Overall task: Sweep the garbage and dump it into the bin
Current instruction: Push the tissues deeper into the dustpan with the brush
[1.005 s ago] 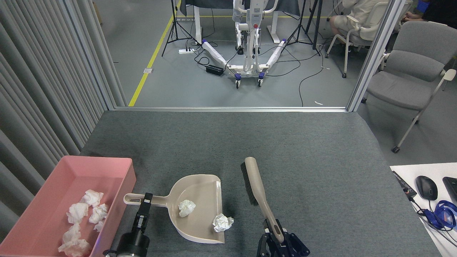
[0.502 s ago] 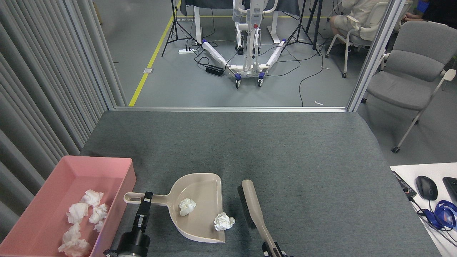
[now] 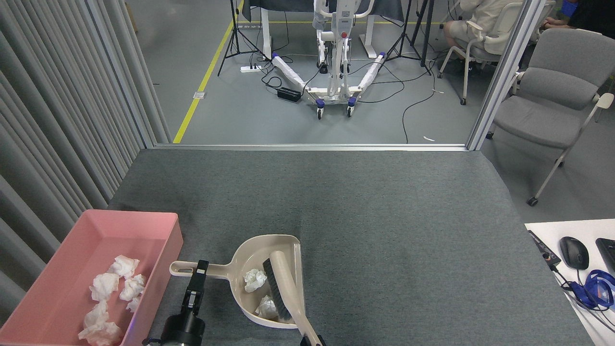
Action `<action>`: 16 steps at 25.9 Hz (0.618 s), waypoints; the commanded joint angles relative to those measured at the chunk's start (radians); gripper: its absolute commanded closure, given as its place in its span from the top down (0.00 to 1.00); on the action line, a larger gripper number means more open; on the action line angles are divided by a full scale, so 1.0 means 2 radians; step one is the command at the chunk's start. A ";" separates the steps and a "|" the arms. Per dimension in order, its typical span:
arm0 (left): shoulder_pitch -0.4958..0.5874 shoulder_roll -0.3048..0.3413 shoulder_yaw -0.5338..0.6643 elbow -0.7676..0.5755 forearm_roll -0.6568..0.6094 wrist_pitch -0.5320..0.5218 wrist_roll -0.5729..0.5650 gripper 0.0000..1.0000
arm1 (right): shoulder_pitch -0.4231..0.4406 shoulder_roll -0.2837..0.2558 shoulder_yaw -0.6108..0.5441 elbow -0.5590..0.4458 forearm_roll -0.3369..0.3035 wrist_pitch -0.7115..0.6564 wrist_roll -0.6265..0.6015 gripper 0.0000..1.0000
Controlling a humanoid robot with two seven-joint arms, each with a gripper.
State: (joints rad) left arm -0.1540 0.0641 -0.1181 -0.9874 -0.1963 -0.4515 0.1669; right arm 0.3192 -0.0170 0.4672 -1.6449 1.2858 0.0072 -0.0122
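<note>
left gripper (image 3: 198, 272): comes up from the bottom edge, jaws pinching the dustpan handle (image 3: 185, 268)
right gripper: almost out of frame, only a dark bit at the bottom edge under the brush handle; can't tell how the jaws stand
brush (image 3: 283, 292): beige, dark bristles; head lies inside the dustpan, handle runs down to the bottom edge
dustpan (image 3: 250, 259): beige, on the grey table (image 3: 384, 216), open mouth toward the right, just right of the bin
garbage in dustpan: two white tissue wads, one (image 3: 254, 279) near the pan's middle left of the bristles, one (image 3: 266, 307) by the near rim touching the bristles
bin (image 3: 163, 220): pink tray, near-left on table, close to the dustpan handle
garbage in bin (image 3: 113, 288): cluster of white wads, near half of the tray
right edge: white surface with a black mouse (image 3: 573, 252) and blue cable bundle (image 3: 596, 288)
left: grey slatted wall (image 3: 57, 120)
far: floor with a yellow line (image 3: 202, 81), wheeled white stand (image 3: 331, 72), cables, tripods
far right: grey chair (image 3: 552, 101); seated person (image 3: 480, 19) partly visible at the top edge
</note>
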 commanded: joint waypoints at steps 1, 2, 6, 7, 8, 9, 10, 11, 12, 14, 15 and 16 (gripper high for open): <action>0.000 -0.001 0.000 0.000 0.001 0.001 0.000 0.07 | -0.011 0.008 0.024 0.000 -0.009 -0.001 -0.006 0.00; 0.000 -0.001 0.001 -0.001 0.001 0.002 0.001 0.07 | -0.014 0.009 0.028 0.000 -0.013 -0.003 -0.007 0.00; 0.000 -0.001 0.000 -0.014 0.034 0.004 0.002 0.07 | -0.018 0.010 0.030 -0.003 -0.026 -0.032 -0.029 0.00; 0.000 -0.001 0.000 -0.017 0.040 0.005 0.002 0.06 | -0.019 0.011 0.030 -0.007 -0.032 -0.041 -0.032 0.00; 0.000 -0.001 0.000 -0.021 0.043 0.007 0.003 0.06 | -0.020 0.011 0.029 -0.010 -0.038 -0.047 -0.040 0.00; 0.000 -0.001 0.000 -0.027 0.044 0.012 0.007 0.06 | -0.022 0.012 0.029 -0.016 -0.039 -0.047 -0.049 0.00; 0.002 0.000 -0.001 -0.033 0.044 0.019 0.010 0.06 | -0.026 0.012 0.028 -0.024 -0.039 -0.046 -0.054 0.00; 0.003 0.000 -0.003 -0.040 0.045 0.023 0.012 0.06 | -0.028 0.012 0.023 -0.028 -0.039 -0.045 -0.056 0.00; 0.006 0.000 -0.006 -0.049 0.047 0.026 0.014 0.06 | -0.029 0.012 0.020 -0.031 -0.039 -0.044 -0.057 0.00; 0.013 0.001 -0.010 -0.071 0.067 0.034 0.019 0.06 | -0.032 0.011 0.001 -0.037 -0.040 -0.044 -0.065 0.00; 0.018 0.001 -0.016 -0.083 0.081 0.038 0.023 0.05 | -0.032 0.008 -0.017 -0.038 -0.041 -0.044 -0.072 0.00; 0.022 0.002 -0.025 -0.095 0.093 0.041 0.030 0.04 | -0.032 0.004 -0.035 -0.040 -0.041 -0.044 -0.077 0.00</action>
State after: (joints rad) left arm -0.1307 0.0652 -0.1400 -1.1159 -0.0670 -0.3902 0.2049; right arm 0.2590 0.0027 0.4690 -1.7109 1.2067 -0.0822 -0.1394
